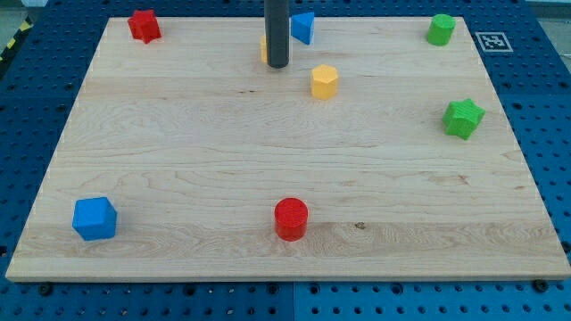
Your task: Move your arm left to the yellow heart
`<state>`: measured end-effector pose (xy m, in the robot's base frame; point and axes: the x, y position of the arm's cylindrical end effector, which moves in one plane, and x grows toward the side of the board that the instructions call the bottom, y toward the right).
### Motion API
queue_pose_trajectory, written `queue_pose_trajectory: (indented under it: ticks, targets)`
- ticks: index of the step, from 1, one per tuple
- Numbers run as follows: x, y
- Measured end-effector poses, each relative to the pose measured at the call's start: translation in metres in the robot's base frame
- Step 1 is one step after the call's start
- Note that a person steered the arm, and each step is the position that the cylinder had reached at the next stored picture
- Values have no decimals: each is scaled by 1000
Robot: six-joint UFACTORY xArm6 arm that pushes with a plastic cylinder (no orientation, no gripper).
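Note:
My tip (277, 65) rests on the wooden board (178, 134) near the view's top centre. A yellow block, probably the yellow heart (264, 50), is almost wholly hidden behind the rod; only a thin sliver shows at the rod's left edge, touching or very close to it. A yellow hexagon block (324, 81) lies just right of and below the tip. A blue triangle-like block (303, 27) sits right of the rod at the top.
A red star block (144, 25) is at the top left. A green cylinder-like block (440, 29) is at the top right and a green star (463, 118) at the right. A blue cube (95, 218) is at the bottom left, a red cylinder (291, 218) at bottom centre.

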<state>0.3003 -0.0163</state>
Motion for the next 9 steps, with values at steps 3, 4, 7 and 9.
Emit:
queue_pose_trajectory:
  ticks: [3, 4, 7, 9]
  targets:
    - [1, 0]
    - [1, -3]
    - [18, -56]
    - [-49, -58]
